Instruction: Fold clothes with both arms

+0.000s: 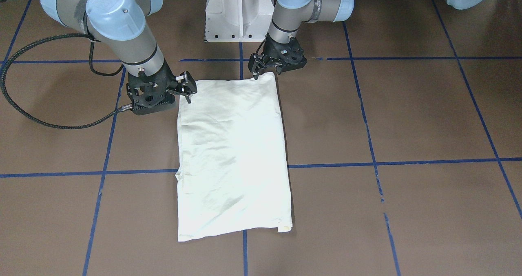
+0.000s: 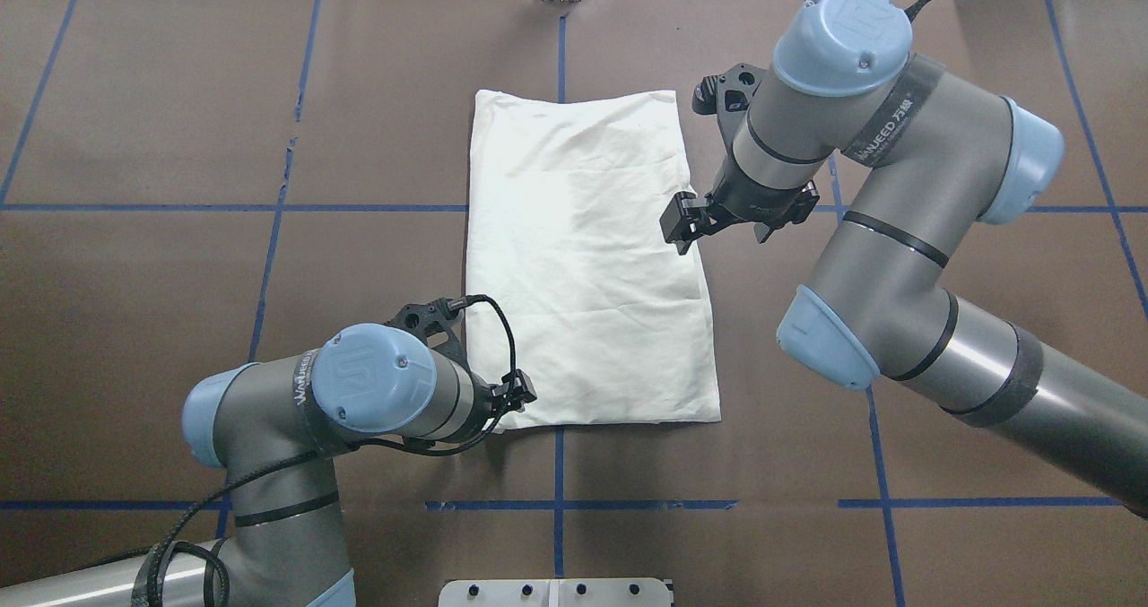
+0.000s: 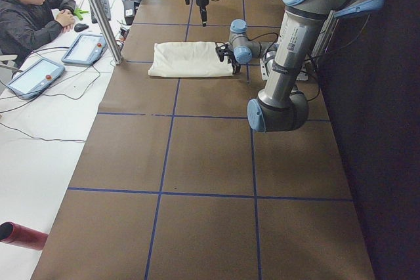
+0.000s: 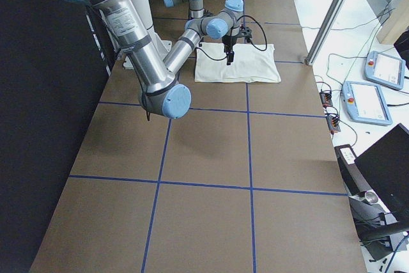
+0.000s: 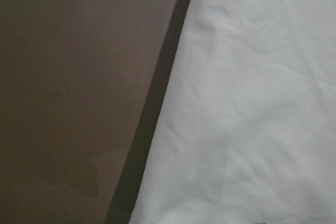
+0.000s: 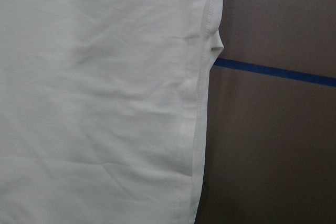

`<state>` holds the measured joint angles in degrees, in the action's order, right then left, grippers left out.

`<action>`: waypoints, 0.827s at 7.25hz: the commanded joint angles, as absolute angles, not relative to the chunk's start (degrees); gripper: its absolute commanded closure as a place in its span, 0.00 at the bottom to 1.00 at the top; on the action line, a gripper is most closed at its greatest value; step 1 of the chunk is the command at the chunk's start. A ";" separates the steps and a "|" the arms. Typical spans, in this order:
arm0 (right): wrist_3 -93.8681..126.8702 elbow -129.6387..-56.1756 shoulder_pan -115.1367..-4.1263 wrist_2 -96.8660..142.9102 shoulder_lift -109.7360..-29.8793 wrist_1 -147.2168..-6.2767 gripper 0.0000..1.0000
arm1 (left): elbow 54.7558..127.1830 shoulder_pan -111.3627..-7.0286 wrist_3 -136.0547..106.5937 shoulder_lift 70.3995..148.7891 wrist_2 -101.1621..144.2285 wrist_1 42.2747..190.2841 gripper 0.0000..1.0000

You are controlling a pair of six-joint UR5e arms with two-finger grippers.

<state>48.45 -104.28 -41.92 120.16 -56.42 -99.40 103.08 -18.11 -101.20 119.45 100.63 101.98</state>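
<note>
Right pincer [image 1: 186, 87] is spread by the shirt [image 1: 234, 153]; left pincer [image 1: 257, 69], cannot tell. A bad grab could mess the fold.

Wide brown worktop [image 1: 408, 117] spreads on both sides of the folded T-shirt [image 1: 234, 153] and past its far edge, leaving room to pass. On the robot's side, the left pincer [image 1: 259, 70] crowds a corner of the shirt, and the right pincer [image 1: 185, 88] the middle of its long side. The white pedestal [image 1: 238, 15] and a looping black cable [image 1: 61, 126] also narrow the way.
</note>
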 commanded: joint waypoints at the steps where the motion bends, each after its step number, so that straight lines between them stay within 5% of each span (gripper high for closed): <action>1: 49.12 -104.24 -41.92 120.15 -56.43 -99.40 0.00 | 101.35 -18.02 -101.34 119.62 99.06 101.95 0.22; 6: 49.22 -104.24 -42.01 120.15 -56.51 -99.40 0.00 | 101.34 -18.11 -100.73 119.53 99.05 101.95 0.46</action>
<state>49.20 -104.24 -41.97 120.15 -56.50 -99.41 101.40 -18.13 -101.08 119.60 99.05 101.95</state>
